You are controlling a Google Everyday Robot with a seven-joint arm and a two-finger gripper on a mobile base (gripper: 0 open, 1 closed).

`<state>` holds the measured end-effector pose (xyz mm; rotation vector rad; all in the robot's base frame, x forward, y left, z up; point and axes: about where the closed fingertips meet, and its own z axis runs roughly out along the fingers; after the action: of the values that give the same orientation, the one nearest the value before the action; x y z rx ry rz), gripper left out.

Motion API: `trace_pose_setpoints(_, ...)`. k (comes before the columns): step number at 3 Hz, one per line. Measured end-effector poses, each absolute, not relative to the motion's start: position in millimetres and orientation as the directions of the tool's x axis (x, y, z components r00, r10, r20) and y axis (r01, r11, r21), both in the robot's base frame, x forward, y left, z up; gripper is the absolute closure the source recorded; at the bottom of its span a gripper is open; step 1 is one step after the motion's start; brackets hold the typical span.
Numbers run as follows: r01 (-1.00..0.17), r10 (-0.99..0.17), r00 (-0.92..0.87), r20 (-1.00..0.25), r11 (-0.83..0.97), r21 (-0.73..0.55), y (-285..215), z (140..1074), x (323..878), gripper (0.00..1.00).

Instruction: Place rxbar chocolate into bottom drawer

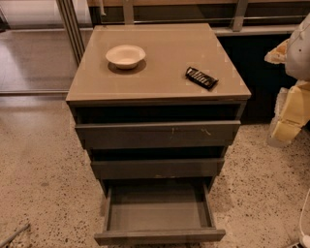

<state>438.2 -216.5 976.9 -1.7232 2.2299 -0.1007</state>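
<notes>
Nearest the camera, the bottom drawer (160, 236) stands fully extended over the speckled floor (38, 160), with its shallow tray showing nothing inside. Above it, the middle drawer (157, 168) and the top drawer (157, 134) each project slightly, with a dark gap over each front. On the cabinet top (160, 87), the rxbar chocolate (201, 78) lies flat near the right front corner, set at an angle to the edges, with its white lettering facing up. It is well apart from the cream bowl (125, 55), which sits further back on the left. The gripper (286, 116) is at the right edge of the view, beside the cabinet and off the top surface, and is not in contact with the bar. It is fully open. Assessment: the bar appears light, thin and somewhat pliable, and its wrapper is probably slick. A grasp from above across the narrow width at mid-length is advised, with moderate pressure so the bar neither skids on the smooth top nor buckles. Its low profile leaves little to grip, so scraping the surface is a risk. The task has not yet begun. Behind the cabinet run metal rails (240, 14).
</notes>
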Motion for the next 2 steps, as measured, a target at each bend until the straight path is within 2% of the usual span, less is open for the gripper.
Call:
trace_pose_setpoints(1, -0.928, -0.951, -0.223, -0.212, 0.274, -0.251, -219, 977, 441, 0.00)
trace_pose_setpoints(2, -0.914, -0.930, -0.227, -0.288, 0.305, -0.266, -223, 970, 469, 0.00)
